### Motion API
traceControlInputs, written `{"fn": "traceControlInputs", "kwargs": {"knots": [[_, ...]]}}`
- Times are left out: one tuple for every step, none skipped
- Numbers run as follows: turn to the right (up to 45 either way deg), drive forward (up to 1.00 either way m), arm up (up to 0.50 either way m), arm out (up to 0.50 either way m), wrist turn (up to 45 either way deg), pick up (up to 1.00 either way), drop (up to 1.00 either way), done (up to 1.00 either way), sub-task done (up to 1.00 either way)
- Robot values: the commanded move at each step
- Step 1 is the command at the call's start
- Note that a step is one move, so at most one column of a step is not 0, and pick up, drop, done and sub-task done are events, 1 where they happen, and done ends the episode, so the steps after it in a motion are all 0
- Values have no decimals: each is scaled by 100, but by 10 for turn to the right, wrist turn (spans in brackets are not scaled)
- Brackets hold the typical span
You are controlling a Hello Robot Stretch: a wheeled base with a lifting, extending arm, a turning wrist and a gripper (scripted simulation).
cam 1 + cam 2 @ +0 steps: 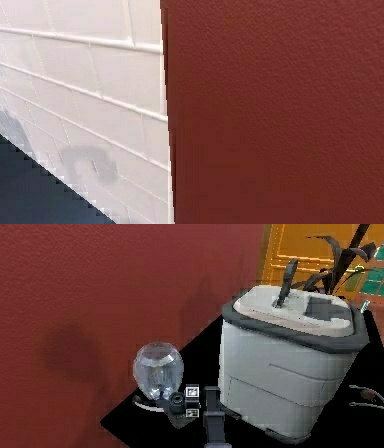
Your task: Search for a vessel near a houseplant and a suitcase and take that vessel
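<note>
So the searching part looks pretty much done imo. In the arm side view there's a round clear glass vessel (158, 367) sitting on a black surface (203, 346), just beside a chunky grey-white suitcase (285, 359). A dark-leaved houseplant (343, 259) pokes up behind the suitcase, so that ticks both landmarks. The vessel is on the suitcase's left in that view, with a red wall (90, 294) behind it. The arm (210, 429) comes up from the bottom edge, and the gripper (170, 402) sits right at the foot of the vessel. I'd call this the reach-and-grab step. I honestly can't tell what the fingers are doing, or whether they have anything. The vessel stands on the surface right behind them, so touching or just near is anyone's guess. The forward view is no help, just a white tiled wall (80, 90) meeting more red wall (280, 110). My guess for the next move is to get the fingers properly around that glass body and then lift it straight up off the surface. It's round and smooth, so it could slip or roll if nudged, and the suitcase is close enough to bump.
</note>
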Motion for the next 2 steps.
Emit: {"fn": "traceControlInputs", "kwargs": {"knots": [[0, 0, 10, 0, 0, 0, 0, 0, 0], [0, 0, 0, 0, 0, 0, 0, 100, 0]]}}
